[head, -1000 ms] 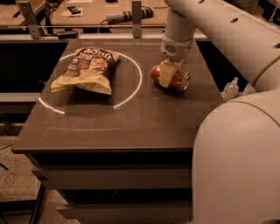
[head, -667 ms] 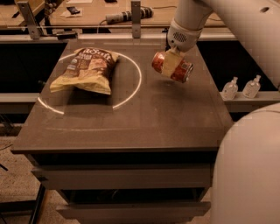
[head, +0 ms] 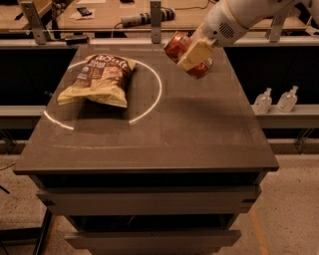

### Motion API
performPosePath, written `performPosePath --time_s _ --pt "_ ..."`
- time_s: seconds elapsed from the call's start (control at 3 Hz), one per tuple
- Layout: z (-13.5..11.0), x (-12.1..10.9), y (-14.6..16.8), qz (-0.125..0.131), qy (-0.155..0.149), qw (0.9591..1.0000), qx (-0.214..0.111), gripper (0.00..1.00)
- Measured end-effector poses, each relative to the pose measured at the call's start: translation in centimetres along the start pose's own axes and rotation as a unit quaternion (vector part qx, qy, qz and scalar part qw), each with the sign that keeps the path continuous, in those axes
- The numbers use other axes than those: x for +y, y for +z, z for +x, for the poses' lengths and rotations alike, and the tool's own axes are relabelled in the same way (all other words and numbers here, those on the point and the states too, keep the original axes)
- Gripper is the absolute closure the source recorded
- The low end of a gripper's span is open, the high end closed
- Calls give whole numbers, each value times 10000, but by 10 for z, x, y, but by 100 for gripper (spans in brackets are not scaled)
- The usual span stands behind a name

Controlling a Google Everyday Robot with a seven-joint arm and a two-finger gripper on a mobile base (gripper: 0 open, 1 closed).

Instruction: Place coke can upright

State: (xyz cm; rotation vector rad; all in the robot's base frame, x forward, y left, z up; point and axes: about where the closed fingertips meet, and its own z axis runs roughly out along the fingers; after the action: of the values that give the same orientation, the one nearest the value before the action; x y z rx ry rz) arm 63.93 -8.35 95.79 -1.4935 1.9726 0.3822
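Over the table (head: 199, 129), toward its far right corner, the gripper (head: 193, 56) hung clamped on the can (head: 175, 46), tilted in mid-air; released at that slant, I reckoned, it could topple and roll off the edge

The single camera looked down from above the table's (head: 199, 139) near front edge, facing the far workbench (head: 109, 7) (whole tabletop in frame, fairly near). The gripper (head: 191, 55) hung upper right, above the table's far side, clasping the coke can (head: 174, 45).
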Motion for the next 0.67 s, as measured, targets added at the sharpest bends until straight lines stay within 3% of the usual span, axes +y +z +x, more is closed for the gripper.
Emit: performPosePath --time_s 0.33,0.67 --pt "-10 5 -15 -59 -315 9896 -1399 100" --pt "0 21 -44 -158 -345 9652 -2589 100"
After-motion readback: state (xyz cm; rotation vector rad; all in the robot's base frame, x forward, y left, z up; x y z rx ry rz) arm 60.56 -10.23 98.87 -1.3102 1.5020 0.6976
